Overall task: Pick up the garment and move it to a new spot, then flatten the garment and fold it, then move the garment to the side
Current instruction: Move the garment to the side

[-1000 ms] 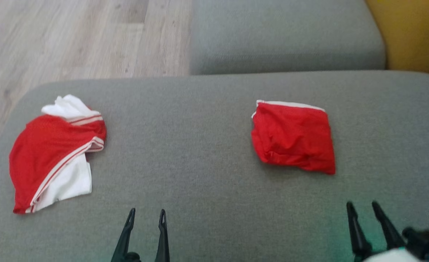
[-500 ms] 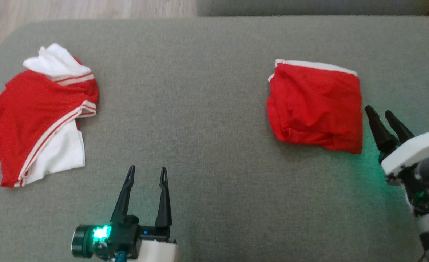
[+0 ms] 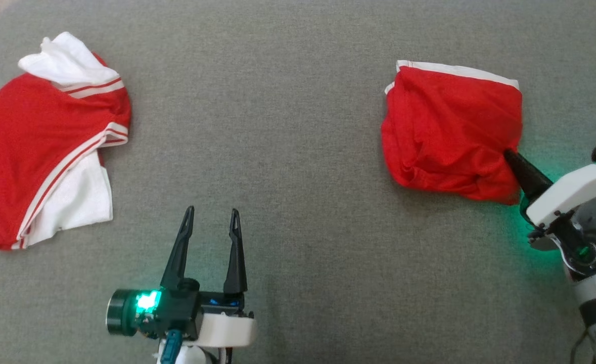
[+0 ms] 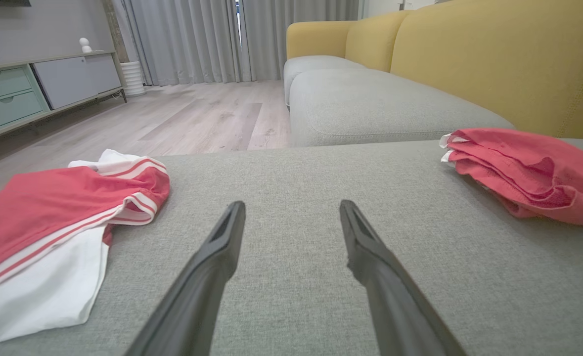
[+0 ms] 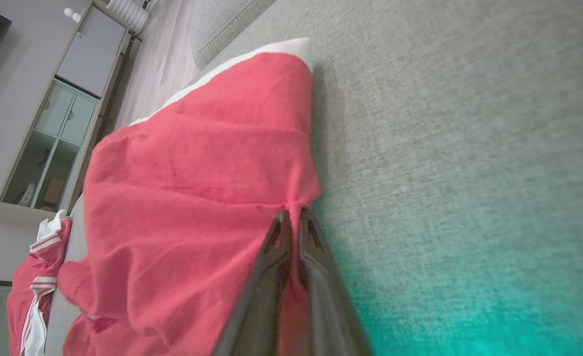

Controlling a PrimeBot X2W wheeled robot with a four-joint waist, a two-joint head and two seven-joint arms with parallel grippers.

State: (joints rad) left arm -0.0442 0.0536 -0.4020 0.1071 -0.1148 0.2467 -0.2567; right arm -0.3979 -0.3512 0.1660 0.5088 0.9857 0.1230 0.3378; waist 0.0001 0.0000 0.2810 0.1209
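Right gripper [image 3: 510, 154]: fingers nearly together, pinching the red garment [image 3: 449, 126] at its near right edge.
Right arm pose: low, fingers angled up-left into the fabric.
Garment position: folded, roughly square, on the grey sofa cushion [image 3: 298, 151], left of the fingertips.
Left gripper [image 3: 212, 217]: wide open, empty, well apart; right arm nearer.

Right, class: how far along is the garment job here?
Done: the red garment lies folded on the cushion. In hand: the right gripper pinches its edge, left gripper open over bare cushion. To do: setting aside.
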